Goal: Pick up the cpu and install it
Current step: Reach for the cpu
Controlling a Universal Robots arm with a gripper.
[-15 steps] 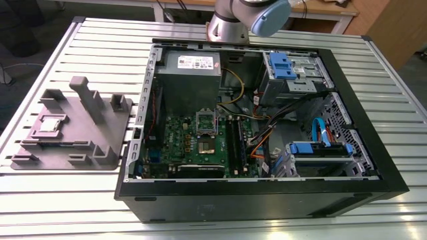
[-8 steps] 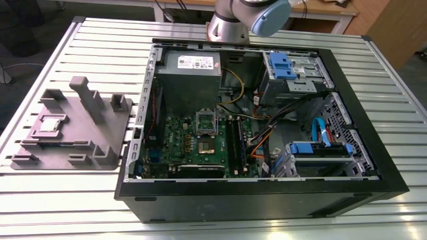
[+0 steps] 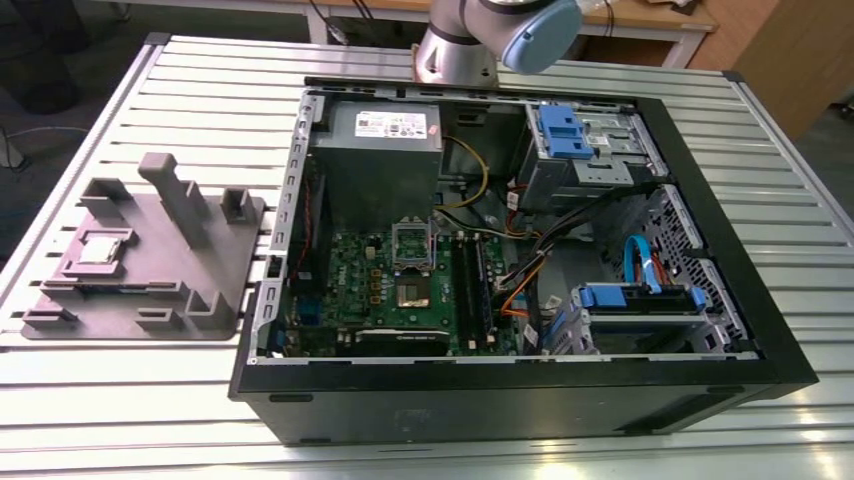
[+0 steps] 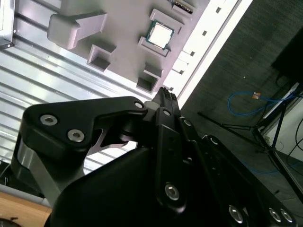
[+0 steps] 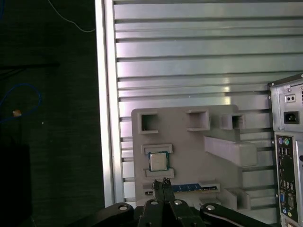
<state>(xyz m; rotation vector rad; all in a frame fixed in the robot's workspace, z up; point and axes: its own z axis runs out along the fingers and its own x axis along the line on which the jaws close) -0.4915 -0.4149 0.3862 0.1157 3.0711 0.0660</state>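
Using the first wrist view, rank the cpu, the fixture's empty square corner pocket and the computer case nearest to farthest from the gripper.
From the gripper:
1. cpu, seated in the grey fixture, just past the gripper.
2. empty square pocket, at the fixture's far corner.
3. computer case, beyond the fixture's other side.

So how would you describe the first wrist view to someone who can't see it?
The cpu sits in a grey fixture on a slatted metal table, and the gripper, shut and empty, points toward the fixture close to the chip. A computer case stands beside the fixture.
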